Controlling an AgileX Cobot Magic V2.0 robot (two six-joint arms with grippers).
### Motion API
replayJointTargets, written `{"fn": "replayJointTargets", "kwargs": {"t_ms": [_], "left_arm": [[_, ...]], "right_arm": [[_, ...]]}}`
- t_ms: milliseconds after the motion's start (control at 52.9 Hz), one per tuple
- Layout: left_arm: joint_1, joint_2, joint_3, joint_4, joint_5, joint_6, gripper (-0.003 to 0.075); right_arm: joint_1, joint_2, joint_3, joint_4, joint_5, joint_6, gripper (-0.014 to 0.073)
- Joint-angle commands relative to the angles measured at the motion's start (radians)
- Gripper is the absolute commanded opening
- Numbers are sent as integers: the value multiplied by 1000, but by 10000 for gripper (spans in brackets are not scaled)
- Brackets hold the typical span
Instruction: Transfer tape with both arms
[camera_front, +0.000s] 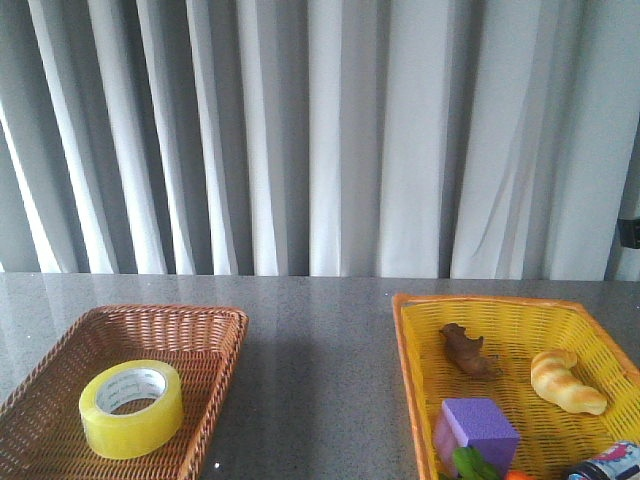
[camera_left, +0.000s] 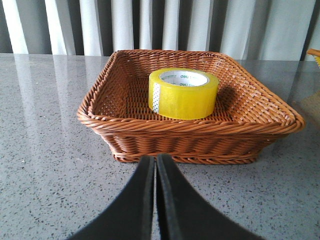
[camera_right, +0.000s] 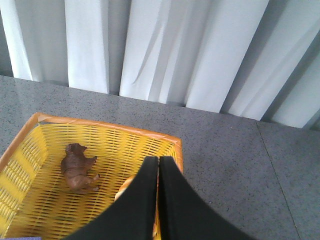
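The yellow tape roll (camera_front: 131, 408) with a white printed core lies flat in the brown wicker basket (camera_front: 205, 330) at the front left. It also shows in the left wrist view (camera_left: 183, 93), inside the basket (camera_left: 190, 135). My left gripper (camera_left: 155, 159) is shut and empty, over the table just outside the basket's near wall. My right gripper (camera_right: 159, 160) is shut and empty, above the rim of the yellow basket (camera_right: 40, 150). Only a dark bit of my right arm shows in the front view, at the right edge.
The yellow basket (camera_front: 420, 350) at the front right holds a brown animal toy (camera_front: 466, 351), a pale croissant toy (camera_front: 565, 381), a purple block (camera_front: 478, 424) and other small items. The grey speckled table (camera_front: 320, 330) runs back to a white curtain.
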Motion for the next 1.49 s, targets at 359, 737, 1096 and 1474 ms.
{"fn": "replayJointTargets", "kwargs": {"t_ms": [359,737,1096,1474], "left_arm": [[3,-16,-23,-2,-70,-12,-7],[3,-16,-23,-3,-70,-12,-7],[3,-16,-23,-3,-70,-12,-6],[3,-16,-23,-3,-70,-12,-6]], "right_arm": [[-4,-24,-26,-16,-67,-1,-5],[-4,-204,86,184,-103,-82,-5],[-2,-758,652,318,-239,-144,-5],[-2,-1211,1264,290,-469,-144,-5]]}}
